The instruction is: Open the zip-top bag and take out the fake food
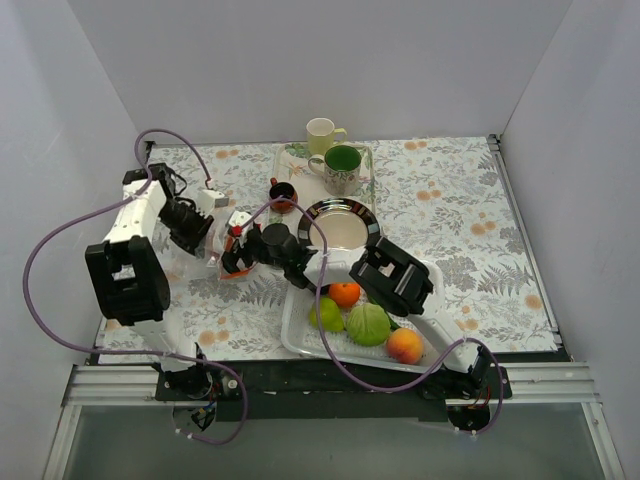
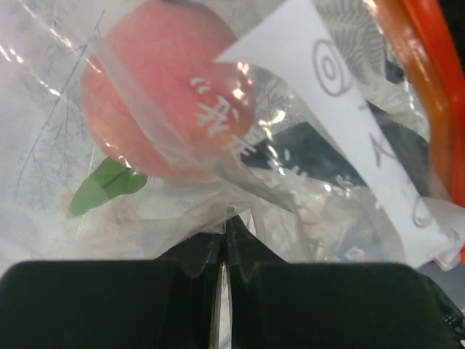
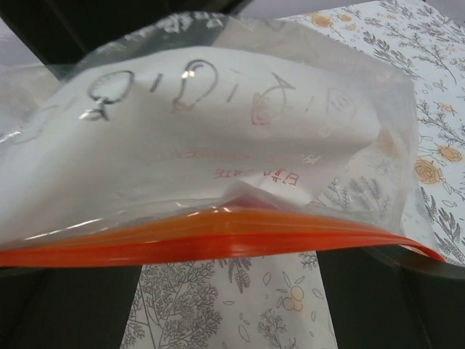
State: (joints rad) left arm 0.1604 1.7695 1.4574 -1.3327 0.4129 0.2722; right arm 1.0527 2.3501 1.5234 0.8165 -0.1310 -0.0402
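The zip-top bag (image 1: 228, 262) hangs crinkled between my two grippers at the table's left-middle. My left gripper (image 2: 225, 234) is shut on a fold of its clear plastic. Just beyond that fold, inside the bag (image 2: 341, 182), lies a pinkish fake fruit (image 2: 167, 102) with a green leaf (image 2: 109, 185). The orange-red zip strip (image 3: 218, 236) runs straight across the wide gap of my right gripper (image 3: 225, 254), which stands open, one dark finger (image 3: 43, 305) on each side. Other fake food sits in the white basket (image 1: 295, 345): an orange (image 1: 344, 293), green pear (image 1: 326, 314), cabbage (image 1: 368, 324) and peach (image 1: 404, 345).
Behind the bag stand a dark-rimmed plate (image 1: 338, 222), a small dark red cup (image 1: 283, 192), a green mug (image 1: 342, 168) and a cream cup (image 1: 321, 133) on a clear tray (image 1: 290, 160). White walls close in the floral table on three sides.
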